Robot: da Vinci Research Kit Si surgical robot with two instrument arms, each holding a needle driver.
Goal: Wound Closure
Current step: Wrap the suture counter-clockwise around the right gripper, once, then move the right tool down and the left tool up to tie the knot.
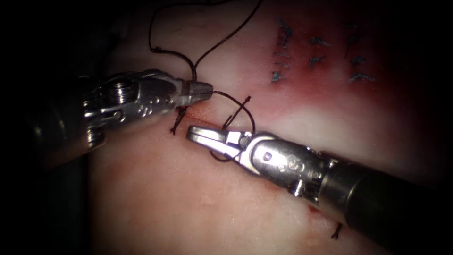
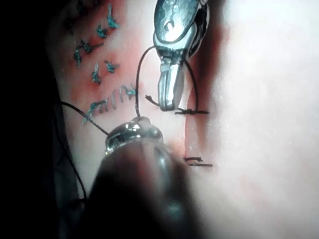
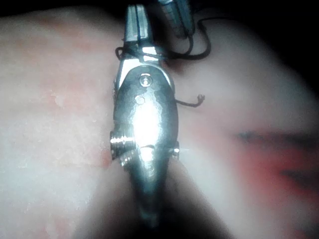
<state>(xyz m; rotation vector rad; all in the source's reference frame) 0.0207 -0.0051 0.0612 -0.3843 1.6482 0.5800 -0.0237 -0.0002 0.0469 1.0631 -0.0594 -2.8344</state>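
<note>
Tissue point(image 1: 188, 198): pale pork belly under both tools, with the cut running between their tips and red fluid point(image 1: 302, 89) staining the surface to the right
Thread point(image 1: 238, 101): dark strand rising from the stitch at the cut, passing through the left tool's tip, then arching over toward the right tool and looping around its jaws; a long slack length trails up and away over the tissue
Left tool point(image 1: 203, 89): enters from the left, jaws closed on the thread just above the cut; this grip looks meant to keep one strand anchored and taut near the stitch
Right tool point(image 1: 207, 136): enters from the right, tip lying just below the left tool's tip; the thread loop sits wrapped around its jaws near the hinge, which reads as a knot-tying arrangement, though that is a judgement; whether anything is held between the jaws, I cannot tell
Needle: I cannot make it out in the tissue or in either tool
Cut ends point(image 1: 177, 123): short frayed thread tails stand at the cut beside the left tool, marking a stitch already placed
Blue stitches point(image 1: 316, 56): knotted blue-green threads in the tissue well to the upper right, apart from the work
</note>
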